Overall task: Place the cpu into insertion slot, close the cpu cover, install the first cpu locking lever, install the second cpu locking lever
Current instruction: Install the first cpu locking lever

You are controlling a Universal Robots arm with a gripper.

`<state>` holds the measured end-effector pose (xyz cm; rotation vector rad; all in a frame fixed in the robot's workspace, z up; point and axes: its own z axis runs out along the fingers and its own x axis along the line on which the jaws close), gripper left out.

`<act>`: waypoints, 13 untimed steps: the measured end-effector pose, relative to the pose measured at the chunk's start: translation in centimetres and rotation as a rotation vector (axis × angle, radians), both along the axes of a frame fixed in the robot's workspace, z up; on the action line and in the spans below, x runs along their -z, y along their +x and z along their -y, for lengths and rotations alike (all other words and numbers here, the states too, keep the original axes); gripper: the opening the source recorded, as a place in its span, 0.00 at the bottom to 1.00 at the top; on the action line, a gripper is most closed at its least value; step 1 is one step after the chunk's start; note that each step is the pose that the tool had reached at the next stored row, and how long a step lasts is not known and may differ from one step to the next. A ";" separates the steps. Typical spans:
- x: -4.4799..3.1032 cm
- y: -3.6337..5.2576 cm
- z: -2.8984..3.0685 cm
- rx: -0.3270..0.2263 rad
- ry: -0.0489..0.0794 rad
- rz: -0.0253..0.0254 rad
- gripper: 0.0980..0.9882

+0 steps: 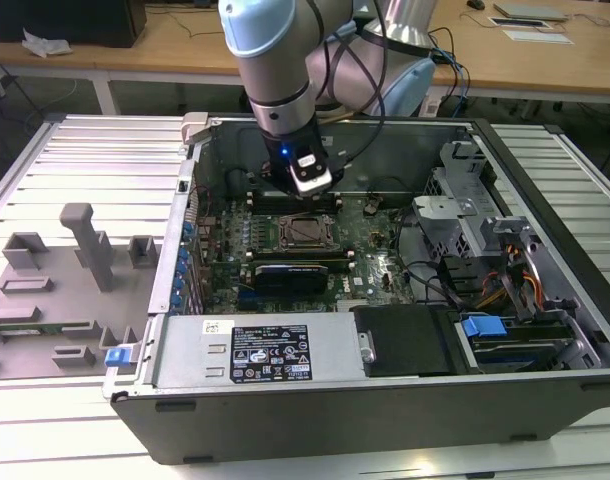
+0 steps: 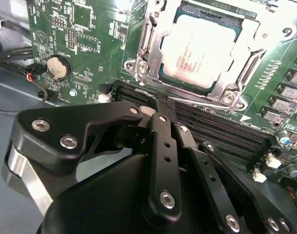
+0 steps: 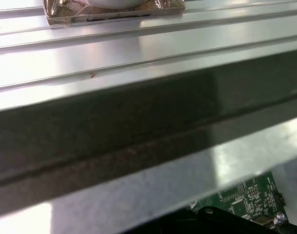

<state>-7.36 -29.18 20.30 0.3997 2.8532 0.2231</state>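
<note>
Gripper closed, cpu (printed) under cpu cover

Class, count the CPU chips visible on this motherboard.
1. The cpu lies in the socket, framed by the cpu cover, close to the gripper. The arm may hide other parts of the board.

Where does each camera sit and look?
Exterior view: off the arm, looking down into the computer case; arm and claw show.
Second wrist view: on the wrist, looking past the claw at the cpu under its cpu cover.
First wrist view: on the wrist, facing the case wall.
Shared: exterior and second wrist views show claw and cpu.
</note>
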 end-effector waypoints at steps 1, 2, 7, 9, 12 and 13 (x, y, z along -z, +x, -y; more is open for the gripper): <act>0.04 0.00 -0.01 0.003 -0.001 -0.0001 0.01; 0.07 0.00 -0.02 0.006 -0.002 -0.0001 0.01; 0.16 0.00 -0.33 0.015 -0.004 0.0000 0.01; 0.18 0.00 -0.45 0.018 -0.005 -0.0001 0.01; 0.26 0.00 -0.47 0.024 -0.008 0.0000 0.01; 0.33 0.00 -0.47 0.028 -0.011 0.0001 0.01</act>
